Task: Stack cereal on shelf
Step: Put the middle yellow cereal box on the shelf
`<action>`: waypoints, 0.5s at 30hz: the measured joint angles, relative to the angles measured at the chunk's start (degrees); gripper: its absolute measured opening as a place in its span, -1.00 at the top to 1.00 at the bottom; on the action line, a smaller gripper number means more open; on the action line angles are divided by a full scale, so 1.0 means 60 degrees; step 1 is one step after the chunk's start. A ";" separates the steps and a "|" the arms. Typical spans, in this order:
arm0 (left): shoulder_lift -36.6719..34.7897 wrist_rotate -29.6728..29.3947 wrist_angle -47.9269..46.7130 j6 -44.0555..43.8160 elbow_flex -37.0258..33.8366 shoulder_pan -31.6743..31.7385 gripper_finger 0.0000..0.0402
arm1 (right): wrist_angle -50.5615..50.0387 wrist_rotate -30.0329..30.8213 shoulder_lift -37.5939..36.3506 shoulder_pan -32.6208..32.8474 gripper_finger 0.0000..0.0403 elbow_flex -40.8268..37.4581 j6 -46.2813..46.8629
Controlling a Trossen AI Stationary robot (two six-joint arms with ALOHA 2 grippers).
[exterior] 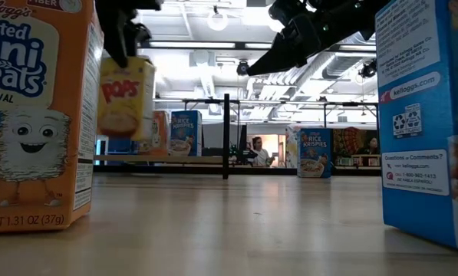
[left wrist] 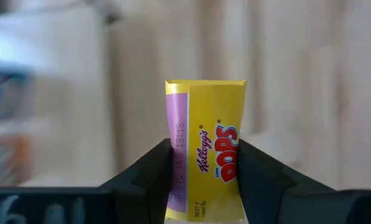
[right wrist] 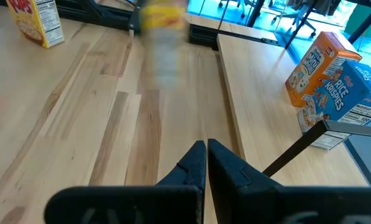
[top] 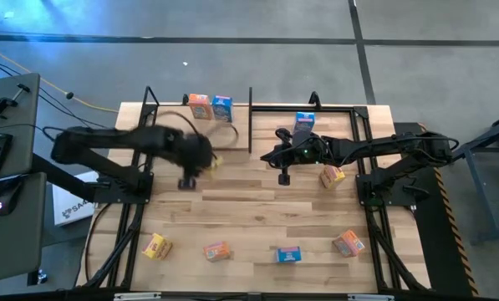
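My left gripper (left wrist: 204, 146) is shut on a yellow cereal box (left wrist: 213, 106), which shows lifted over the table's left middle (top: 212, 162) and hangs in the air in the low view (exterior: 126, 100). My right gripper (right wrist: 206, 155) is shut on nothing and hovers over the table's middle (top: 284, 167). The shelf (top: 337, 121) runs along the far edge. An orange box (top: 199, 106) and a blue box (top: 222, 107) stand on it, and another blue box (top: 304, 123) on the table to its right. My left gripper pinches the yellow box between its two fingers (left wrist: 163, 171), one on each of two opposite sides near the box's upper end (left wrist: 201, 186). The fingers come steeply from above. The box hangs below them nearly upright, clear of the table.
An orange-yellow box (top: 332, 176) lies on the table under my right arm. Along the near edge lie a yellow box (top: 155, 245), an orange one (top: 216, 250), a blue one (top: 288, 254) and another orange one (top: 348, 243). Black posts (top: 250, 117) frame the shelf.
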 joint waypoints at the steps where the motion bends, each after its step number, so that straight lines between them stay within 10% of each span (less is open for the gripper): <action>1: -0.0179 -0.0175 -0.0338 0.0165 0.0115 0.0350 0.29 | 0.0004 0.0000 0.0000 0.0000 1.00 0.0000 -0.0002; 15: -0.0441 -0.0315 -0.0559 0.2770 0.0120 0.5179 0.29 | 0.0070 -0.0044 0.0000 0.0000 1.00 0.0000 -0.0323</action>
